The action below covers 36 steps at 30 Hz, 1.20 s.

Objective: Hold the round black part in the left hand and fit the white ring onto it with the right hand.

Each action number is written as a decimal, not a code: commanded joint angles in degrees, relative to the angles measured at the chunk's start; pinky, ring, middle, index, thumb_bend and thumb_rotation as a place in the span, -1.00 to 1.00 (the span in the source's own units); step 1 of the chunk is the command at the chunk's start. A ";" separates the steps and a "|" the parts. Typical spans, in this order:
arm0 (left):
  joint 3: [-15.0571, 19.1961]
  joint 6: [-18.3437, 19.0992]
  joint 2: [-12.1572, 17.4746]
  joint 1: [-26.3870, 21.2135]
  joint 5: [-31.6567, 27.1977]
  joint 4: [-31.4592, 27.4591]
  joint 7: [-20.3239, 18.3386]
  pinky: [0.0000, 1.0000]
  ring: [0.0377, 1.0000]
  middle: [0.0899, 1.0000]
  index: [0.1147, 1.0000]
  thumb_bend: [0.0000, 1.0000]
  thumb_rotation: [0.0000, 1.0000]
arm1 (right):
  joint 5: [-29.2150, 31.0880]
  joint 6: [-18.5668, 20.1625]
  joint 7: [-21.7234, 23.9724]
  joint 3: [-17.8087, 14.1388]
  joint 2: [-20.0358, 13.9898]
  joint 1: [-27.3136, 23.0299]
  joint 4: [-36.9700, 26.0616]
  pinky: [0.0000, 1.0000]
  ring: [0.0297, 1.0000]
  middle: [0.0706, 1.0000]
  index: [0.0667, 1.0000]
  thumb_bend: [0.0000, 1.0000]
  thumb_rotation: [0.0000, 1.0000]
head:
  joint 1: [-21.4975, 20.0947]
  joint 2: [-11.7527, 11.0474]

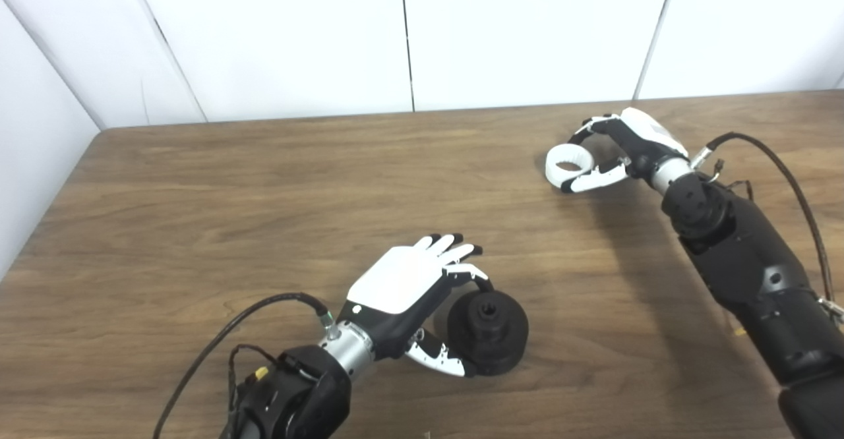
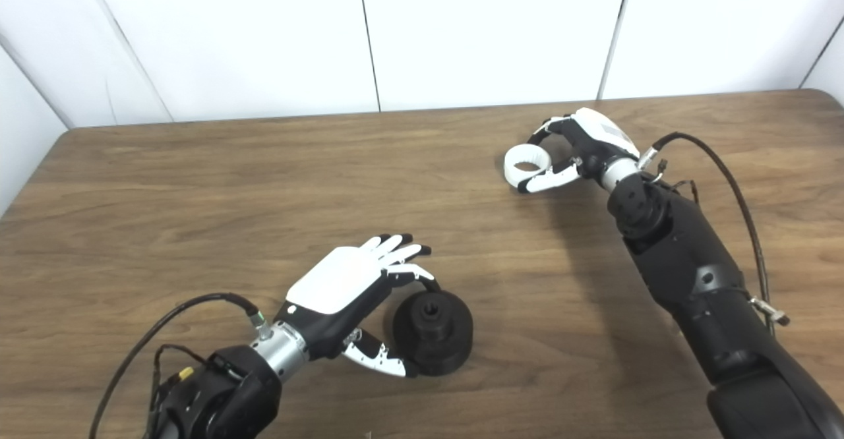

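Note:
The round black part stands on the wooden table near the front middle, with a socket hole in its top. My left hand lies against its left side, with the thumb on the near edge and one finger curled onto the far edge; the other fingers are stretched out. The white ring is at the back right, low over the table. My right hand pinches it between the thumb and a curled finger. The same scene shows in the right eye view, with the part and ring.
The wooden table meets white wall panels at its far edge and on the left. Black cables loop from both wrists. The ring and the black part lie far apart, with bare tabletop between them.

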 commanded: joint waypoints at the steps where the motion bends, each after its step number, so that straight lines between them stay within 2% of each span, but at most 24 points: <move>1: 0.26 -0.22 0.33 -0.02 0.21 -0.74 -0.15 1.00 1.00 0.90 0.35 0.81 -0.54 | -0.69 -1.68 -1.24 -0.09 -0.77 -2.57 -0.76 0.88 0.97 0.79 0.30 0.56 -0.44 | 0.07 0.02; 21: 0.43 -0.41 0.48 -0.10 0.13 -0.75 -0.30 1.00 1.00 0.91 0.35 0.79 -0.56 | -0.28 -2.62 -1.61 -0.44 -0.85 -2.47 -0.66 0.79 0.94 0.77 0.17 0.55 -0.51 | 0.06 -0.09; 22: 0.46 -0.39 0.48 -0.09 0.09 -0.74 -0.28 1.00 1.00 0.91 0.35 0.79 -0.56 | -0.27 -2.65 -1.61 -0.45 -0.84 -2.47 -0.60 0.79 0.94 0.77 0.05 0.30 -0.60 | 0.04 -0.09; 24: 0.51 -0.40 0.46 -0.08 0.10 -0.70 -0.22 1.00 1.00 0.91 0.35 0.79 -0.56 | -0.18 -2.73 -1.59 -0.47 -0.84 -2.48 -0.49 0.79 0.94 0.76 -0.05 0.11 -0.67 | 0.03 -0.07; 27: 0.52 -0.35 0.43 -0.12 0.04 -0.66 -0.32 1.00 1.00 0.91 0.36 0.79 -0.56 | -0.04 -3.00 -1.71 -0.51 -0.88 -2.48 -0.40 0.80 0.95 0.76 -0.08 0.05 -0.69 | 0.02 -0.09; 36: 0.38 -0.32 0.11 -0.16 0.39 -0.59 -0.16 1.00 1.00 0.90 0.35 0.81 -0.56 | 0.25 -3.16 -1.79 -0.77 -0.98 -2.48 -0.71 0.77 0.93 0.76 -0.08 0.05 -0.69 | 0.06 0.05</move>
